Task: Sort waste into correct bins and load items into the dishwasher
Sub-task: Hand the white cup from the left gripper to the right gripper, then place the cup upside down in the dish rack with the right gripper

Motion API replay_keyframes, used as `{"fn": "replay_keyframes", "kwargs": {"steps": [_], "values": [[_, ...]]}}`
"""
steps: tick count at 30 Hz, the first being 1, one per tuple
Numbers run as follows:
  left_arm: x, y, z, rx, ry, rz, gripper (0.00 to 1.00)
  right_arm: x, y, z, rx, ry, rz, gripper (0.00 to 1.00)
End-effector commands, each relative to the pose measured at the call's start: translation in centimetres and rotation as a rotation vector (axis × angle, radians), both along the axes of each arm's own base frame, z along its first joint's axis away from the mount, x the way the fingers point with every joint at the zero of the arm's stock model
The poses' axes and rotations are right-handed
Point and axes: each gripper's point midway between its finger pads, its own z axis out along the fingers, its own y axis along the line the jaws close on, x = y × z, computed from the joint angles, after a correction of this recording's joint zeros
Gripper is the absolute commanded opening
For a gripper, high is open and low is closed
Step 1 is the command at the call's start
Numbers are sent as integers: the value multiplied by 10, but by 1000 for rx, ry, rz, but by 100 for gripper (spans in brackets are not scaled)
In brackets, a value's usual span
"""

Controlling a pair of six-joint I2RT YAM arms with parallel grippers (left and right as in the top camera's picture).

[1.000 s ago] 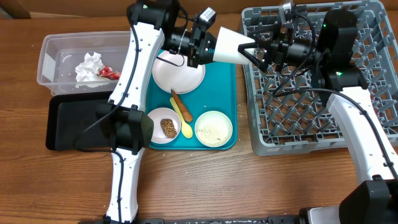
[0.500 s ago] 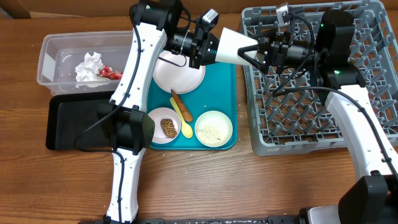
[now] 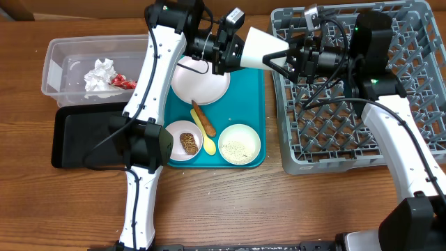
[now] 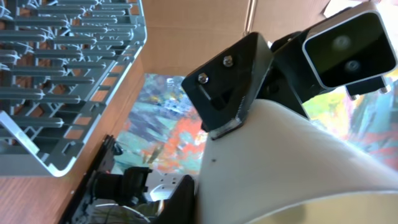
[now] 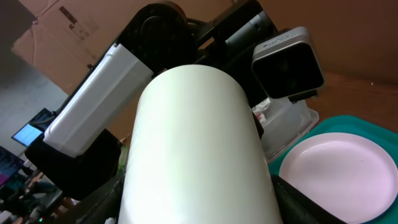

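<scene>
White cup (image 3: 261,50) held on its side in the air, above the edge of the teal tray (image 3: 251,97) nearest the grey dish rack (image 3: 334,139), wide mouth toward the left pincer (image 3: 235,53), narrow base toward the right pincer (image 3: 282,59). Left pincer pinching the mouth end. Right pincer pressed against the base end, one black finger (image 4: 230,87) flat on the cup wall in the left wrist view. On the teal tray: white round plate (image 3: 202,84), carrot stick (image 3: 198,111) beside yellow spoon (image 3: 207,132), one small bowl (image 3: 184,141) with a brown lump, the other bowl (image 3: 239,143) with rice. Crumpled napkin (image 3: 99,75) and red wrapper (image 3: 123,82) inside the clear tub (image 3: 56,66). Black tray (image 3: 77,139) just in front of the tub on the counter (image 3: 279,202).
</scene>
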Motion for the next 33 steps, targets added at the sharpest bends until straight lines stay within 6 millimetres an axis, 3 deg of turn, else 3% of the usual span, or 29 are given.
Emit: {"fn": "replay_keyframes", "kwargs": {"steps": [1,3,6,10,12,15,17,19,22,23,26,29,33], "values": [[-3,1,18,-55,-23,-4,15,7,-14,2,6,-14,-15,58],[-3,1,18,-54,-22,-4,19,7,-30,5,23,-16,-12,58],[-3,1,18,-55,-23,-4,24,15,-71,8,47,16,-78,58],[0,0,12,-27,-57,-1,27,27,-139,5,86,133,-252,58],[4,0,0,34,-100,7,27,27,-162,2,92,191,-335,57],[22,8,-46,294,-234,49,27,21,-186,-14,-3,305,-574,57],[32,16,-65,418,-287,72,27,13,-190,-21,-70,347,-667,57],[50,34,-95,636,-366,118,26,-13,-195,-36,-243,445,-856,58],[65,56,-115,824,-430,158,25,-46,-188,-52,-430,530,-956,58],[70,64,-121,886,-449,171,25,-61,-182,-66,-524,591,-983,57],[76,77,-128,981,-475,187,27,-84,-173,-92,-691,683,-988,59],[80,85,-132,1030,-487,196,27,-104,-178,-116,-827,809,-1037,59],[81,88,-133,1048,-492,199,28,-111,-182,-149,-930,972,-1024,59]]}}
